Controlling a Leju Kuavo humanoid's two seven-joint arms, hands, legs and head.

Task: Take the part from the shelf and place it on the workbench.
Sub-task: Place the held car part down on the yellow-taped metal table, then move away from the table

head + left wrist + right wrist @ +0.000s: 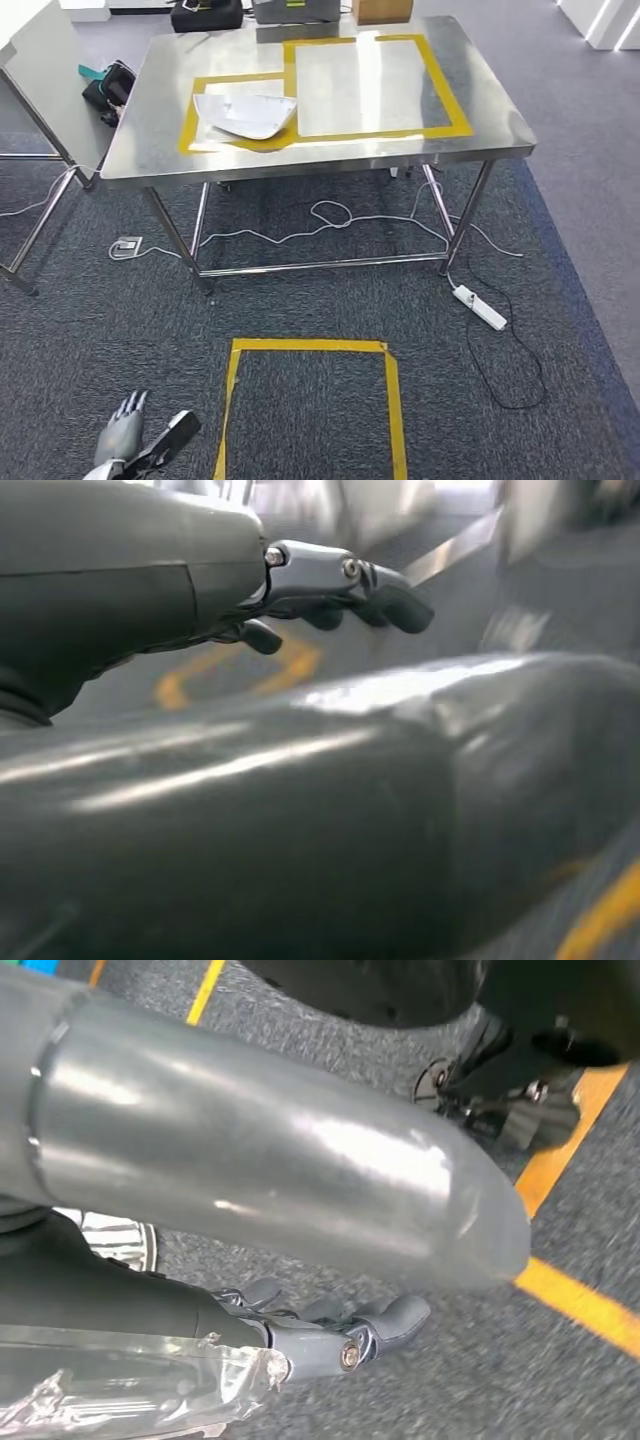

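A white, flat curved part (245,113) lies on the steel workbench (483,110), inside the left one of two yellow tape outlines. The bench stands some way ahead of me. My left hand (121,432) hangs low at the bottom left over the carpet, far from the bench, its fingers stretched out and holding nothing. The left wrist view shows the same left hand (340,585) with straight, empty fingers. My right hand (332,1335) hangs above the carpet with its fingers extended and nothing between them. A crinkled clear film (128,1385) lies along its wrist side.
A yellow tape square (309,346) marks the carpet before me. Under the bench lie white cables and a power strip (479,307). A second steel table (45,90) stands at the left, with a black bag (109,85) beside it. A brown box (381,10) sits behind the bench.
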